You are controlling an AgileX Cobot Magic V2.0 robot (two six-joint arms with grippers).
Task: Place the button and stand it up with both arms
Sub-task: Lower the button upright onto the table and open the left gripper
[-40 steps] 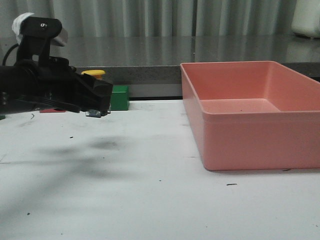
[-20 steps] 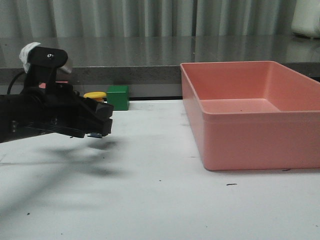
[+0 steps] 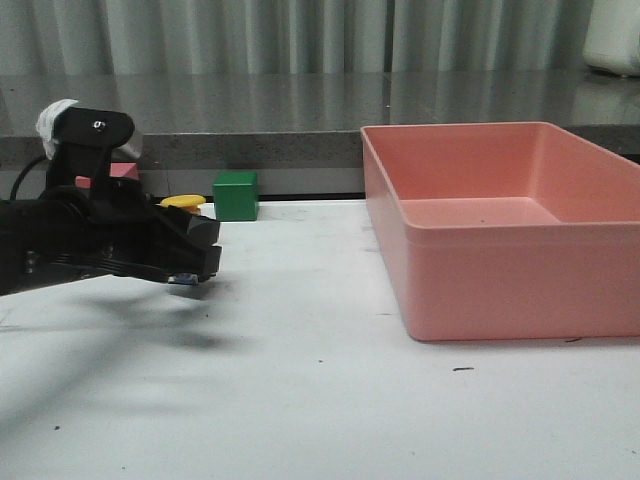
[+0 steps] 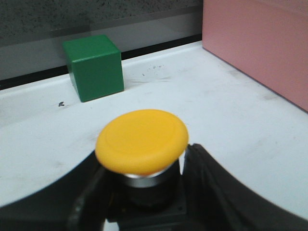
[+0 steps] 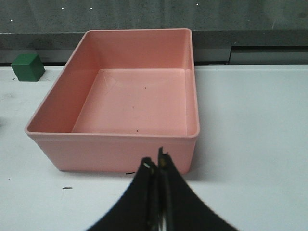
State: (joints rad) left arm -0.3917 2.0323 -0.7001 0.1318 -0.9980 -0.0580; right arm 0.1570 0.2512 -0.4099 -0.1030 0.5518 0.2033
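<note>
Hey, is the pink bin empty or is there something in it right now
Empty. The right wrist view looks down into the pink bin and shows only its bare floor with a few dark specks. The button is outside it, held in the left gripper.

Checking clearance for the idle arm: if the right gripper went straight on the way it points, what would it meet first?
Probably the pink bin: its near wall stands right beyond the right gripper, whose jaws are shut and empty. Only bare table seems to lie between, though depth is uncertain.

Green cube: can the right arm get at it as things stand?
Probably yes, but awkwardly. The green cube stands free on the table, nothing on it. The pink bin lies between it and the right gripper, so the arm would have to go over or around; true reach can't be judged.
</note>
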